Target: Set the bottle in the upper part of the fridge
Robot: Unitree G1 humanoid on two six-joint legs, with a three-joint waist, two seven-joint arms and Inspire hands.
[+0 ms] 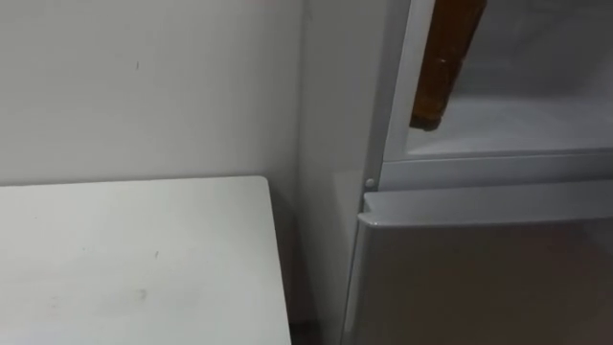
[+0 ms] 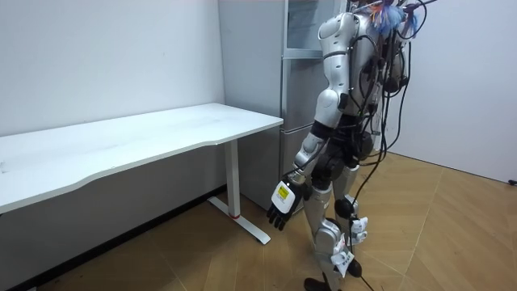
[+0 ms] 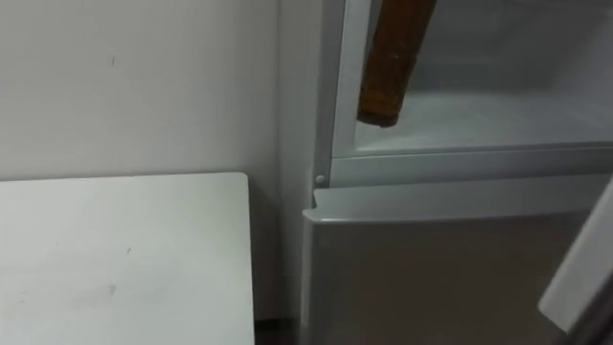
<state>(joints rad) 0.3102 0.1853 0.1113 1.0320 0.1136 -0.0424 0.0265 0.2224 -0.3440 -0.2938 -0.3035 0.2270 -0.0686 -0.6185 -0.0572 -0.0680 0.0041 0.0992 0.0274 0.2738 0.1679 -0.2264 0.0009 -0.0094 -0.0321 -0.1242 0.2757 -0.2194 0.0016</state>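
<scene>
One brown bottle (image 1: 445, 62) hangs near upright at the left edge of the open upper fridge (image 1: 479, 171), base just above its shelf (image 1: 522, 129); your left hand (image 2: 283, 204) dangles low, fingers loosely apart, and you cannot tell what grips the bottle

It looked like a sparely furnished test room set up for housework rather than a lived-in home: a tall grey fridge (image 2: 297, 97) stood in a corner beside a long white desk (image 2: 161, 133), with bare pale walls (image 2: 97, 56) and a wooden parquet floor (image 2: 436, 234).
</scene>
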